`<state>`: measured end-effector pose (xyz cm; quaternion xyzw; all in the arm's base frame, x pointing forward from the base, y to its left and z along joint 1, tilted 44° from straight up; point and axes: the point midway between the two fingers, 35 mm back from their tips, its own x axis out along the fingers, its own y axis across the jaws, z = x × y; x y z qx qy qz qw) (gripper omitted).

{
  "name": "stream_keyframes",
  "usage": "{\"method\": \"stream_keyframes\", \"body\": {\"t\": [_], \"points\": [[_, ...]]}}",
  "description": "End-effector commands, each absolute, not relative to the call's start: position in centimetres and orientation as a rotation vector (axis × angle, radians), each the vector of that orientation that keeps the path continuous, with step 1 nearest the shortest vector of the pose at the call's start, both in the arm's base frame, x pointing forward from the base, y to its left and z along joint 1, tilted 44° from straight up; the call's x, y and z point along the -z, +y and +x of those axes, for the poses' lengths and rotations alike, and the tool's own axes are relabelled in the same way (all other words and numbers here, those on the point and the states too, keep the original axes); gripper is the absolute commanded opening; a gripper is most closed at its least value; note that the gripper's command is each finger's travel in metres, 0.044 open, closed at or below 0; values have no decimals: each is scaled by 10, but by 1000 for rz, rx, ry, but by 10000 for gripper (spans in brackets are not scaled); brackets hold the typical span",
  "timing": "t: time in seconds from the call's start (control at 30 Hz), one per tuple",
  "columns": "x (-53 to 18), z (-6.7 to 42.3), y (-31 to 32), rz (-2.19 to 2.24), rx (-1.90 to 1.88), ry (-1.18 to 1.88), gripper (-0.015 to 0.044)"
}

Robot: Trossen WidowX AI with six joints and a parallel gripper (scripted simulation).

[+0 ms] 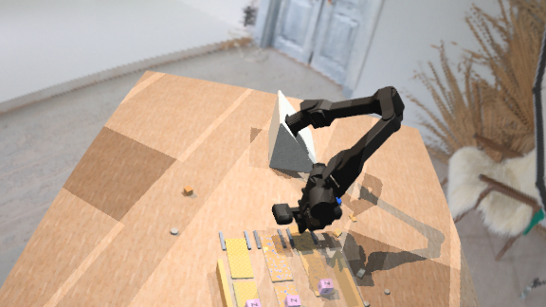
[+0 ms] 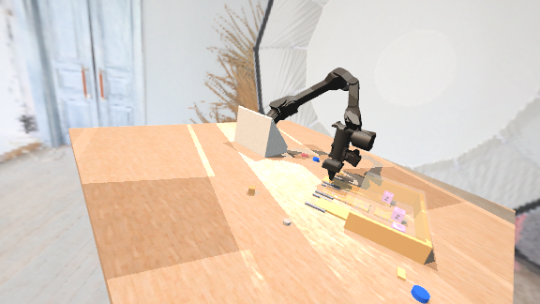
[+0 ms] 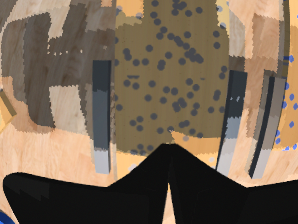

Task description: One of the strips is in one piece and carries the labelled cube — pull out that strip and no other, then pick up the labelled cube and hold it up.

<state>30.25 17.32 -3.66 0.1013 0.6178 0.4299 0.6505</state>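
Observation:
My gripper point(image 3: 168, 151) point(image 2: 331, 178) is shut and empty, its tips over the near end of the right-hand strip point(image 3: 170, 107) point(image 1: 313, 265), between two grey rails. This dotted strip shows no gap in the top view and carries a pink lettered cube point(image 1: 325, 286) point(image 2: 387, 197) near its far end. The middle strip point(image 1: 276, 261), with blue specks, has a gap across it; a pink cube point(image 1: 293, 301) point(image 2: 398, 215) sits on its far part. The plain yellow left strip point(image 1: 239, 258) point(image 2: 334, 208) also has a gap, with a third pink cube point(image 1: 253, 303) point(image 2: 398, 227) beyond it.
A yellow-walled box point(image 1: 223, 284) point(image 2: 389, 236) surrounds the strips' far parts. Short grey rails point(image 1: 222, 241) point(image 3: 102, 115) flank the strips' near ends. A grey wedge point(image 1: 291, 152) stands at the arm's base. An orange block point(image 1: 188, 190) point(image 2: 251, 190) and a blue disc point(image 2: 420, 294) lie outside.

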Motion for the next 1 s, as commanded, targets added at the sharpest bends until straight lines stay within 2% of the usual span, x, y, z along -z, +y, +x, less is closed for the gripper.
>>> {"method": "stream_keyframes", "body": {"t": [0.0, 0.97], "points": [[41, 289, 172, 224, -981, 1423, 0], [50, 250, 155, 224, -980, 1426, 0]]}}
